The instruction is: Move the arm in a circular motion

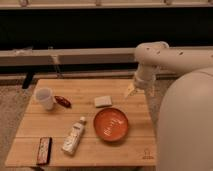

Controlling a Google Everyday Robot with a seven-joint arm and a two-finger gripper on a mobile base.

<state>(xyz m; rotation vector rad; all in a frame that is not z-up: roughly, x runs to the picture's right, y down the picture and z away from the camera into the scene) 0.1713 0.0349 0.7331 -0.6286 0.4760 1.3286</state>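
Note:
The cream-white arm (170,60) comes in from the right, with a big rounded segment (187,120) filling the lower right corner. It bends down at a joint (147,55) and ends in a pale tan tapered gripper (130,90). The gripper hangs over the far right part of the wooden table (30,132), right of a white sponge (103,101) and an orange plate (110,124). It holds nothing that I can see.
On the table stand a white cup (45,97), a small red object (63,101), a white bottle lying down (74,136) and a dark flat packet (44,150). A long pale ledge (65,56) and dark windows run behind.

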